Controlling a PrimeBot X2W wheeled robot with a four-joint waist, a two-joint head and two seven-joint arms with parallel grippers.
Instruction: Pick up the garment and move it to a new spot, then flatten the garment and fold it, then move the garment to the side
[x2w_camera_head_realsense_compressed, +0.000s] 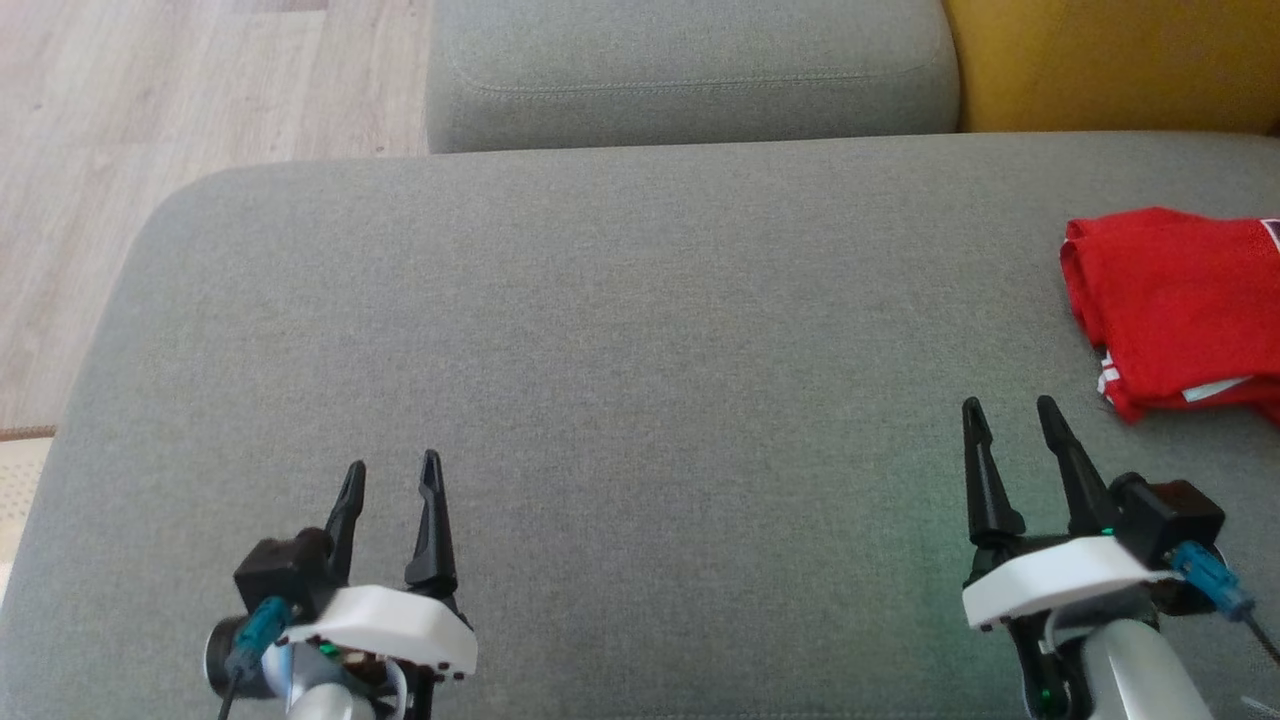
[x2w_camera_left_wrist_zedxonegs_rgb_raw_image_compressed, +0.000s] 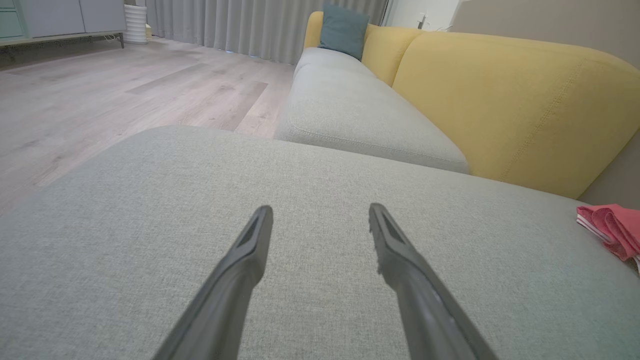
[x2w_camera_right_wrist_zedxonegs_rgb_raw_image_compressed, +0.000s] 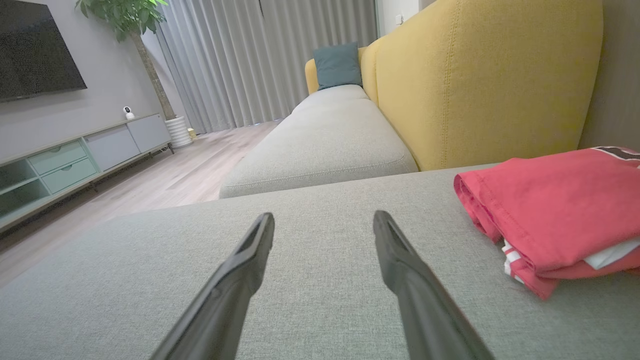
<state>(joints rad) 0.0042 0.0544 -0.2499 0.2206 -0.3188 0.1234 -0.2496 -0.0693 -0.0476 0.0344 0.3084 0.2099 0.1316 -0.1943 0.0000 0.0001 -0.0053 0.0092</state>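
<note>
Seat, head view: grey sofa cushion (x2w_camera_head_realsense_compressed: 640, 330), broad and mostly bare; wooden floor (x2w_camera_head_realsense_compressed: 150, 90) beyond its far left corner, yellow backrest (x2w_camera_head_realsense_compressed: 1110, 60) at the far right.
Garment, head view: red garment (x2w_camera_head_realsense_compressed: 1170, 300), folded into a thick stack, lying at the right edge of the cushion, partly cut off by the frame.
Left claw, head view: left claw (x2w_camera_head_realsense_compressed: 394, 460) spread wide, empty, low at the near left, well apart from the garment.
Right claw, head view: right claw (x2w_camera_head_realsense_compressed: 1008, 402) spread wide, empty, near the garment's near-left corner, not touching it.
Left wrist view: fingers (x2w_camera_left_wrist_zedxonegs_rgb_raw_image_compressed: 240, 270) parted over bare grey fabric, nothing between them; garment (x2w_camera_left_wrist_zedxonegs_rgb_raw_image_compressed: 612, 227) far off at the right edge.
Right wrist view: fingers (x2w_camera_right_wrist_zedxonegs_rgb_raw_image_compressed: 240, 280) parted over bare fabric; garment (x2w_camera_right_wrist_zedxonegs_rgb_raw_image_compressed: 555, 205) just to the right, white and striped layers showing at the open end of the fold.
Step in hand: probably the last one, with the garment already folded and set aside; little but pulling clear left, by the look of it.
How to do it well: hold both claws released, draw the right one back along its own line and away from the stack, avoid brushing the loose end, leave the fold square.
</note>
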